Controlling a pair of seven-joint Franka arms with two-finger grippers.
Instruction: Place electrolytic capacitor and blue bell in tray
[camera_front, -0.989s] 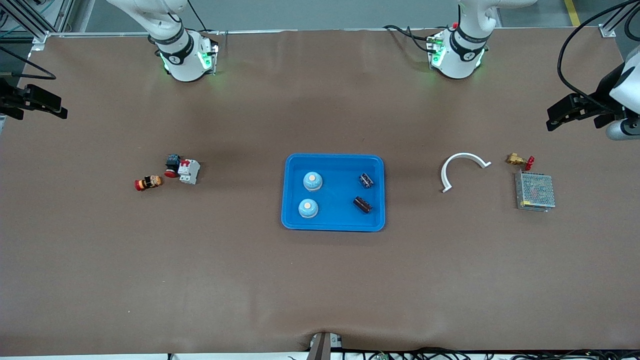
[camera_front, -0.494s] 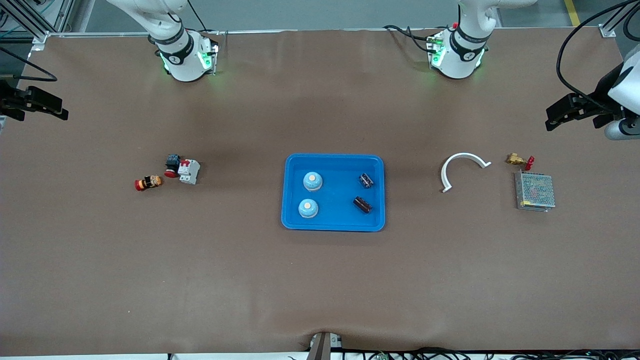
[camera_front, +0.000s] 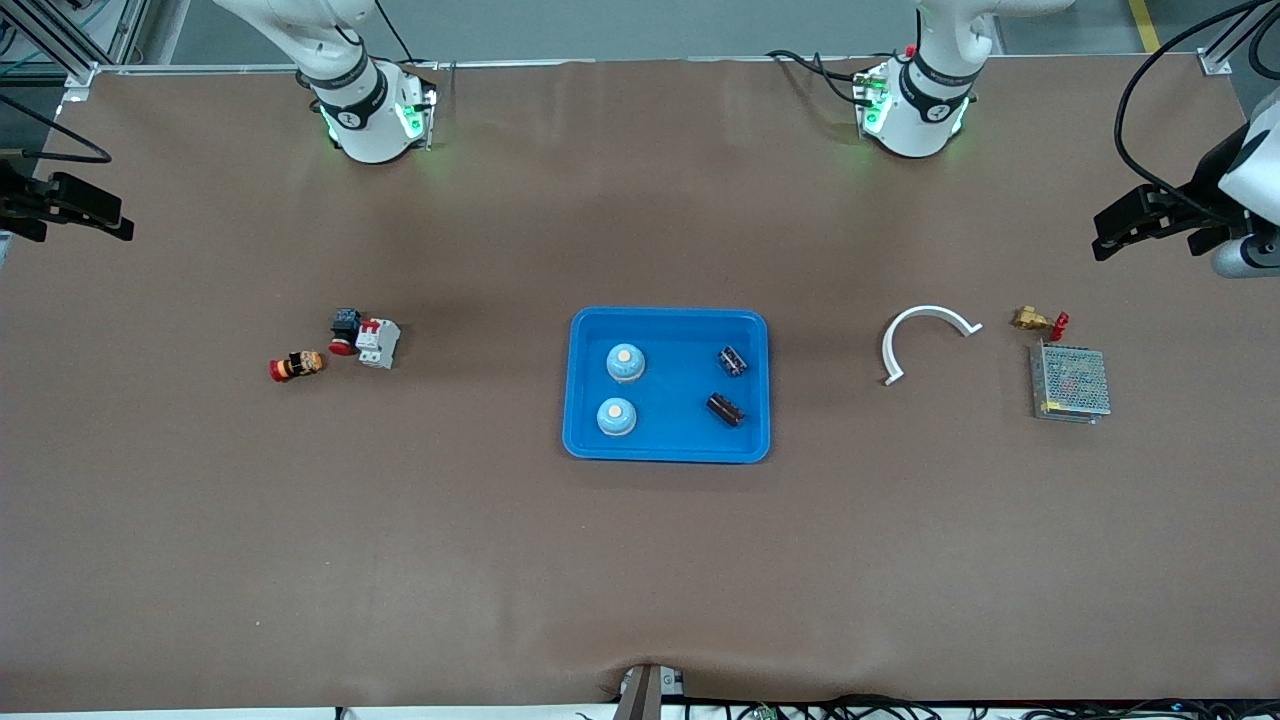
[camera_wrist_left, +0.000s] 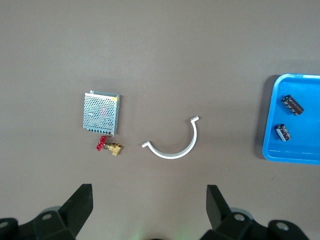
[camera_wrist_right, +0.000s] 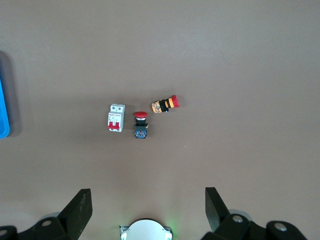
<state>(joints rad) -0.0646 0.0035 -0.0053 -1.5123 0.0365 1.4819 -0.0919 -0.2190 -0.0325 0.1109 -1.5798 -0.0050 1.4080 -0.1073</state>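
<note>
Now | tray (camera_front: 667, 450): bells, capacitors inside | left gripper (camera_wrist_left: 147, 210) spread | right gripper (camera_wrist_right: 145, 210) spread | no readable labels

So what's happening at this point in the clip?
Nothing is being handled. The blue tray at mid-table holds two blue bells and two electrolytic capacitors. The left gripper and right gripper hang open and empty over their own ends of the table. Left outside the tray: a circuit breaker and two red pushbuttons toward the right arm's end; a white curved strip, brass valve and mesh power supply toward the left arm's.
</note>
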